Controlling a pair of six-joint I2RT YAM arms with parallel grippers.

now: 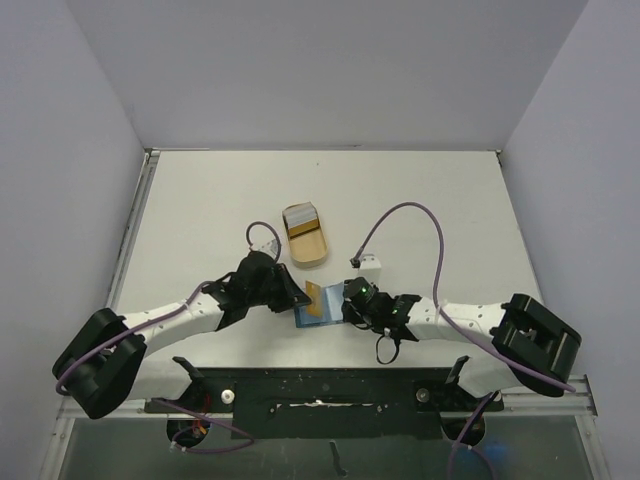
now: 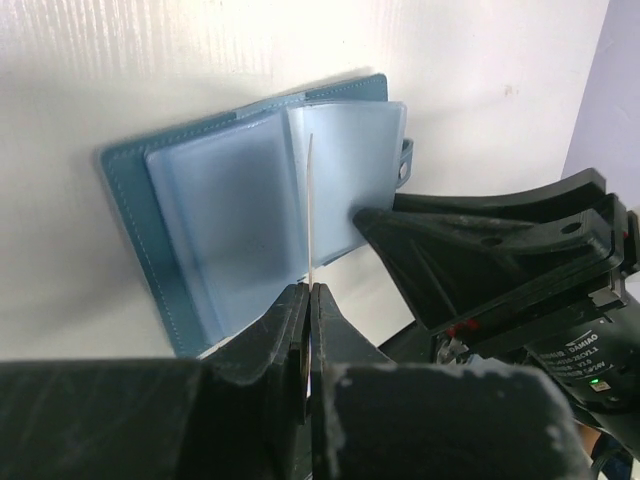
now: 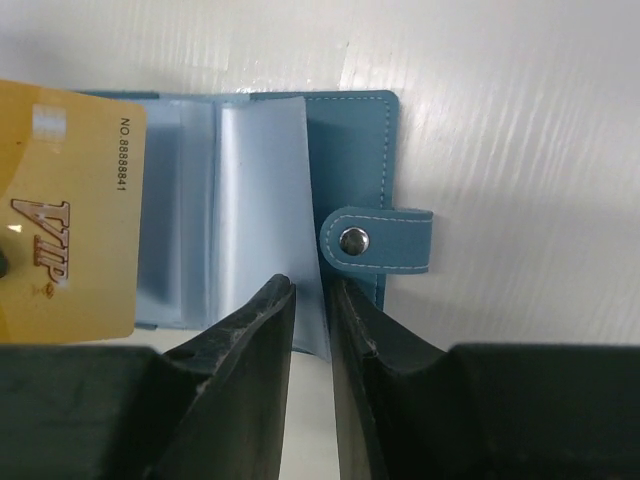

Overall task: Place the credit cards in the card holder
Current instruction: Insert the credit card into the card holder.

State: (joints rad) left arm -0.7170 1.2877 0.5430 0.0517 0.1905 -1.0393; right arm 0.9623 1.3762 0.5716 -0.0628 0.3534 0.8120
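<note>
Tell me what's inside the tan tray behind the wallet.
In the tan tray, a small stack of cards, grey and white, sits at the far end. The near part looks bare. How many cards are stacked, and anything beneath them, can't be seen.

Stitched matt leather-look card holder (image 3: pixel 360 150)

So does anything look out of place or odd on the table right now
Nothing looks spilled or damaged. The card holder lies open, and the right gripper has its jaws parted around the edge of one raised clear sleeve. The left gripper holds a yellow card edge-on over it. The remaining cards sit in the tan tray.
</note>
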